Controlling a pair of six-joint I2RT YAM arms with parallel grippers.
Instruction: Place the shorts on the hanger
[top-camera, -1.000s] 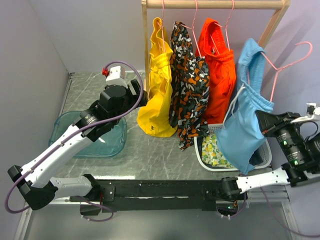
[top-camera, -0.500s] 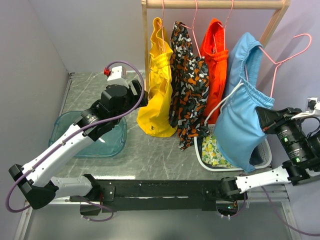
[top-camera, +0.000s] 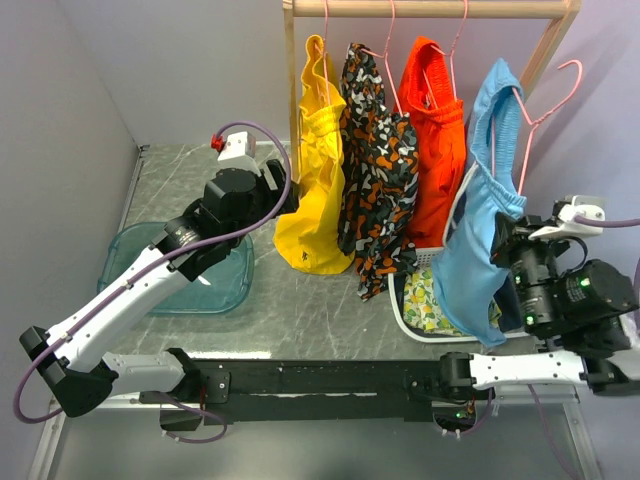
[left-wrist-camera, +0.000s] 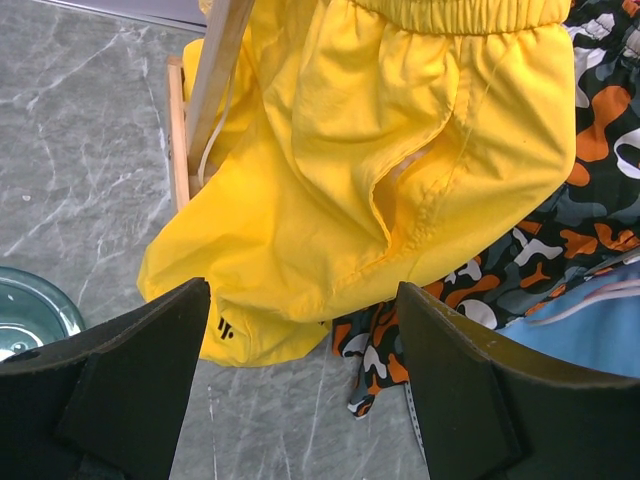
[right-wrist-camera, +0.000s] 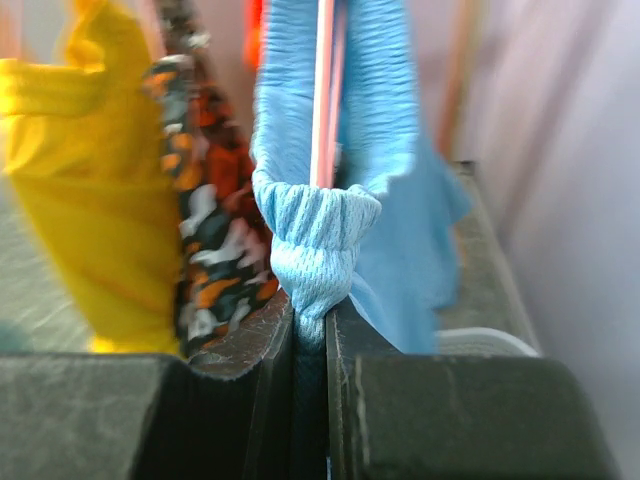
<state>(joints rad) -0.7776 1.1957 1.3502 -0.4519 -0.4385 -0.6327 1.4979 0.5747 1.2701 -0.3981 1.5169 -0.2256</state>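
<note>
The right gripper's (right-wrist-camera: 310, 318) fingers were pressed together on a bunched fold of the shorts (right-wrist-camera: 318, 232). The blue waistband was gathered just above the pads, and the pink wire of the hanger (right-wrist-camera: 323, 90) ran up through the cloth right behind the pinch. Whether the wire itself lay inside the grip could not be told.

From above, the shorts hung from the hanger's wire, lifted above the basket (top-camera: 399, 300). The hook was not on the rail (top-camera: 430, 8) but stood out past its right end, and the shorts hung beside the orange shorts (top-camera: 435, 130). The threading looked only partly done. Doing it well meant a firm pinch, drawing the waistband evenly along the wire, and not dragging the neighbouring clothes.

The left gripper (left-wrist-camera: 300, 325) hung with its fingers spread and empty in front of the yellow shorts (left-wrist-camera: 400, 150).
</note>
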